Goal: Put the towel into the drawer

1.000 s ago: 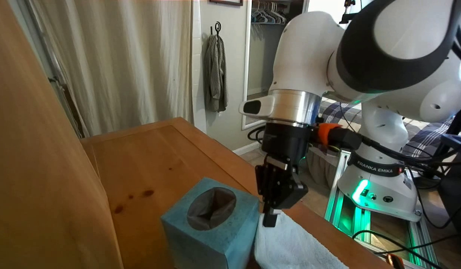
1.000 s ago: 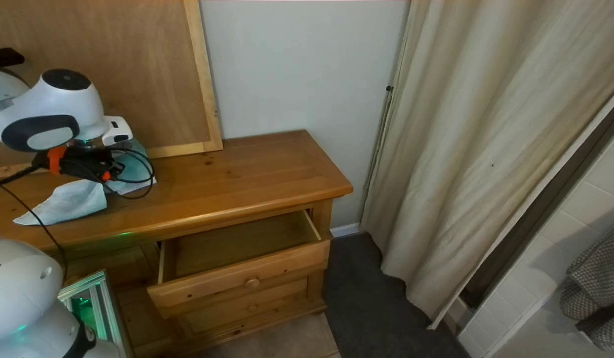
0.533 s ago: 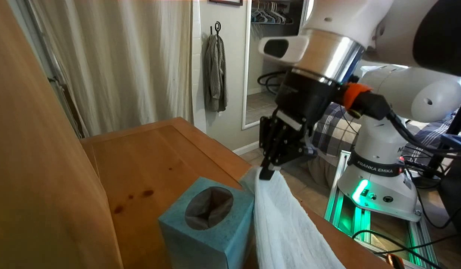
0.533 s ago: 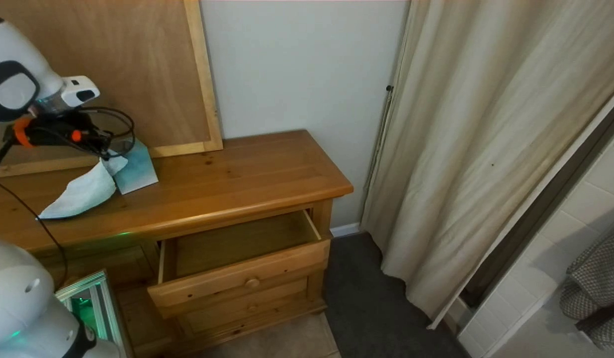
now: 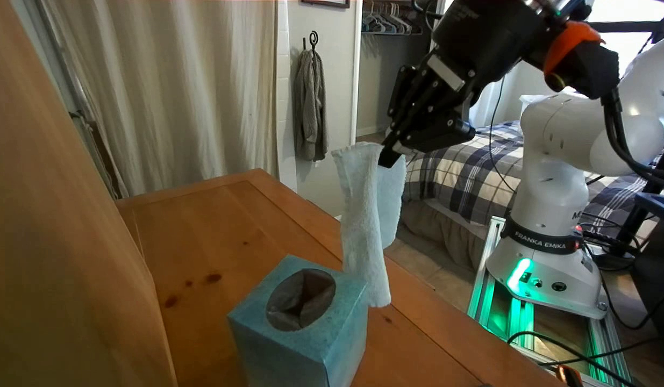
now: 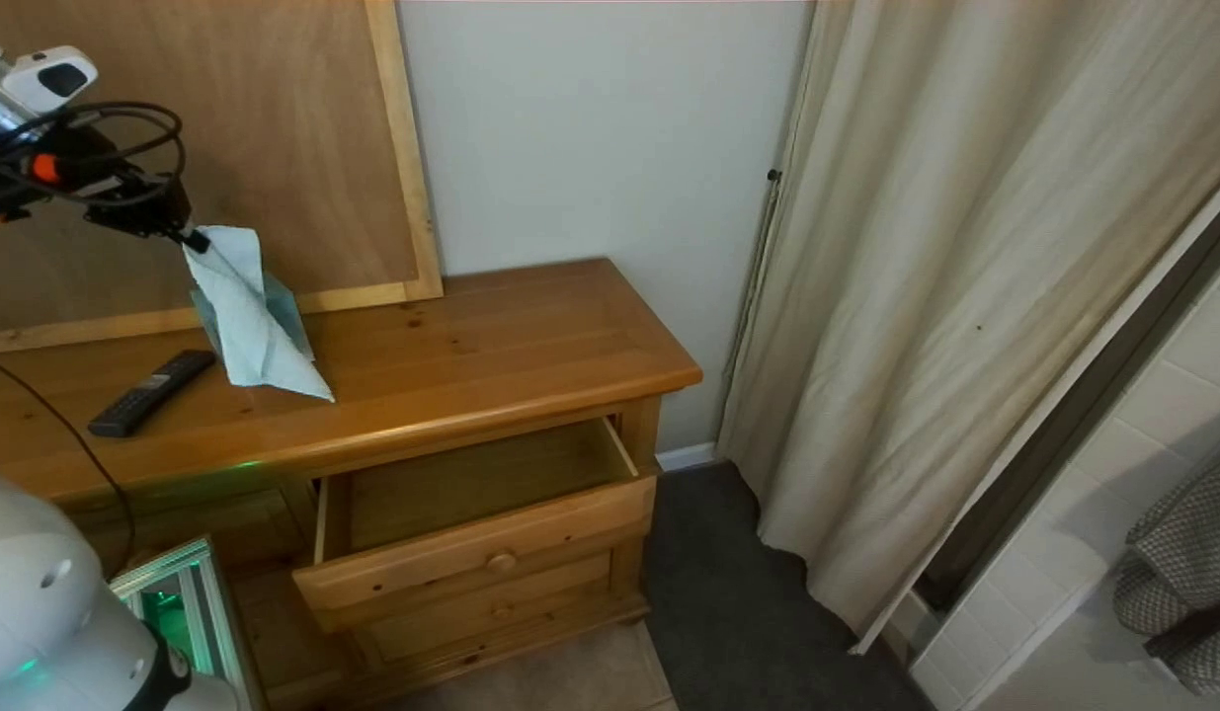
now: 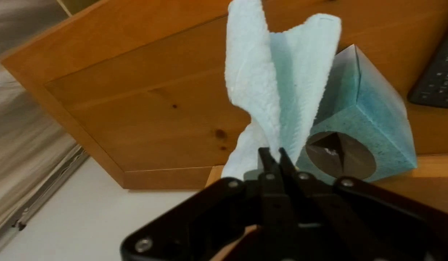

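Note:
The towel (image 5: pixel 358 226), pale light blue and almost white, hangs in folds from my gripper (image 5: pixel 390 153) above the dresser top. Its fingertips pinch the cloth near one end, as the wrist view shows with the towel (image 7: pixel 251 76) running out from between the narrow dark tips of the gripper (image 7: pixel 274 154). In an exterior view the towel (image 6: pixel 254 331) drapes in front of the teal box, its lower corner pointing toward the dresser's front edge. Whether that corner touches the wood I cannot tell. The drawer (image 6: pixel 422 563) stands pulled out below and to the right, its visible inside bare.
A teal tissue box (image 5: pixel 337 338) stands on the dresser top (image 5: pixel 202 226), close beside the towel. A black remote (image 6: pixel 153 393) lies left of it. Behind rises a wooden board (image 6: pixel 303 148); a beige curtain (image 6: pixel 916 247) hangs past the dresser's far end.
My gripper has risen and drawn back, lifting the towel off the dresser top. Its loose end has swung around toward the drawer side, and the remote has come into view.

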